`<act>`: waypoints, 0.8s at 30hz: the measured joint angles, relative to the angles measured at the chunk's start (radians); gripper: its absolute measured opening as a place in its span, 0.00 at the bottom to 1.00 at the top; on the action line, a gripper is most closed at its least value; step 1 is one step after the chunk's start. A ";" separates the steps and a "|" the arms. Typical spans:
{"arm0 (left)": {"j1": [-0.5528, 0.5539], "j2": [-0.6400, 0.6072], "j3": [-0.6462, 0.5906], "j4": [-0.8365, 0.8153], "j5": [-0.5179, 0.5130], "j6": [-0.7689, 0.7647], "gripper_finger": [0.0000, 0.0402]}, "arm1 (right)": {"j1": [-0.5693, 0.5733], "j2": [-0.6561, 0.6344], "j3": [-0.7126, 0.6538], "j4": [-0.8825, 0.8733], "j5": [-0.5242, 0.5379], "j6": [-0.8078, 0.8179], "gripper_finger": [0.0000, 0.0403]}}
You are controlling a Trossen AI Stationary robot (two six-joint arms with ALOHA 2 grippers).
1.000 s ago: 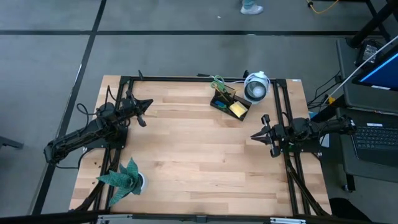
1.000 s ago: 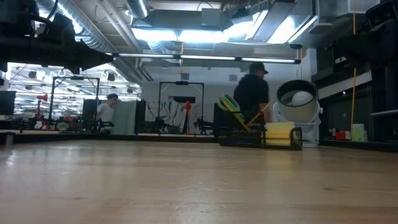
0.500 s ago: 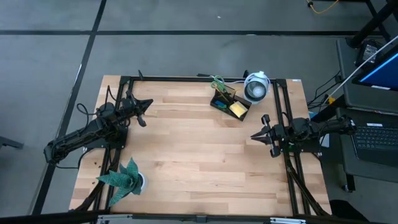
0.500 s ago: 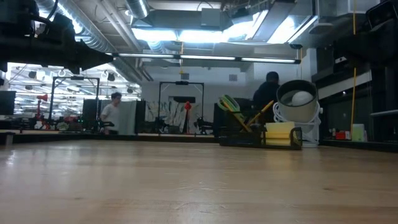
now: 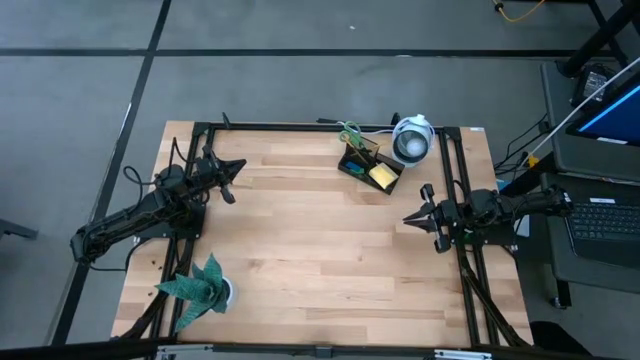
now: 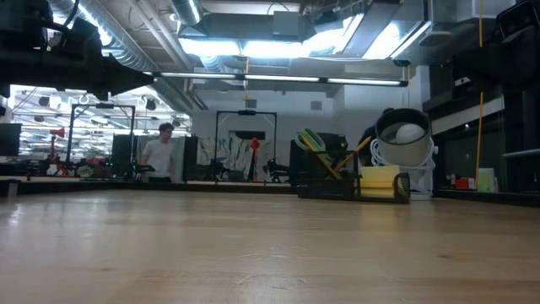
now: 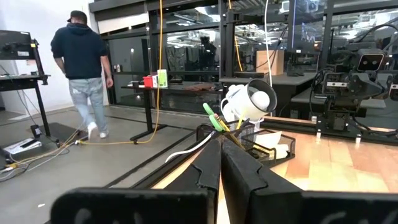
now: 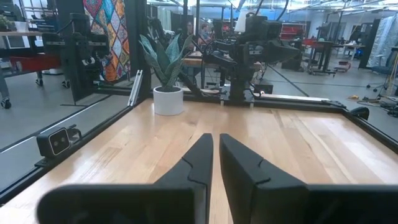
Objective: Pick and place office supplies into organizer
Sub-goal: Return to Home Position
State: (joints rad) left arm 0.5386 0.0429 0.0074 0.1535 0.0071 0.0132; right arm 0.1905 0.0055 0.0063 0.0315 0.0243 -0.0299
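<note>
The black organizer (image 5: 367,168) stands near the table's far edge, right of centre, also seen as the organizer (image 6: 350,187) in the low view. In it are the green-handled scissors (image 5: 350,133), upright, thin yellow pencils (image 7: 238,133) and the yellow sticky-note pad (image 5: 382,177). My left gripper (image 5: 227,176) hangs shut over the table's far left part. My right gripper (image 5: 412,217) hangs shut at the right edge, nearer than the organizer. In the wrist views the left gripper (image 7: 220,149) and the right gripper (image 8: 216,146) show closed fingers holding nothing. The blue block is in the organizer too; a pen is not made out.
A round white lamp stands right beside the organizer on its far right. A green paper plant in a white pot (image 5: 203,286) sits at the near left corner. A person (image 7: 83,74) walks in the room beyond. Bare wood (image 5: 320,250) spans the table's middle.
Both arms have kept still and nothing on the table has moved. Only people in the room behind have walked across the background.
</note>
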 joint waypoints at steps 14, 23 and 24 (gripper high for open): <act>0.000 0.000 0.000 0.000 0.000 0.000 0.02 | 0.000 0.000 0.000 0.000 0.000 0.000 0.09; 0.000 0.000 0.000 0.000 0.000 0.000 0.02 | 0.000 0.000 0.000 0.000 0.000 -0.001 0.09; 0.000 0.000 0.000 0.000 0.000 0.000 0.02 | 0.000 0.000 0.000 0.000 0.000 0.000 0.09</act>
State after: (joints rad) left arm 0.5387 0.0429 0.0074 0.1535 0.0072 0.0132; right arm 0.1905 0.0055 0.0063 0.0315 0.0244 -0.0299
